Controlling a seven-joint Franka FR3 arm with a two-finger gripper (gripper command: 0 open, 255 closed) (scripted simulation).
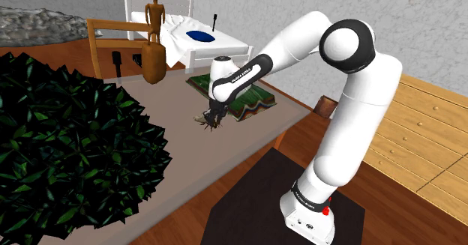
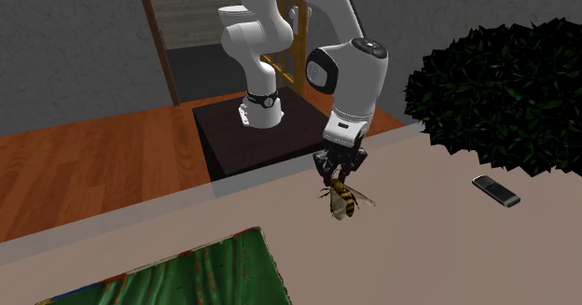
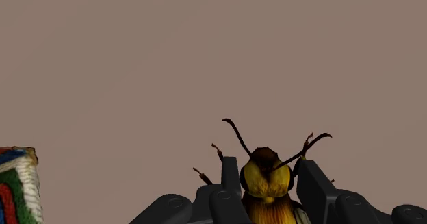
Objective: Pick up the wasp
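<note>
Where it hangs over the taupe table (image 2: 448,247), the hand (image 2: 336,173) tightly clasps the wasp (image 3: 267,181).

Between the jaws, the rear of the wasp (image 3: 266,183) is cut off by the wrist view's edge.
</note>
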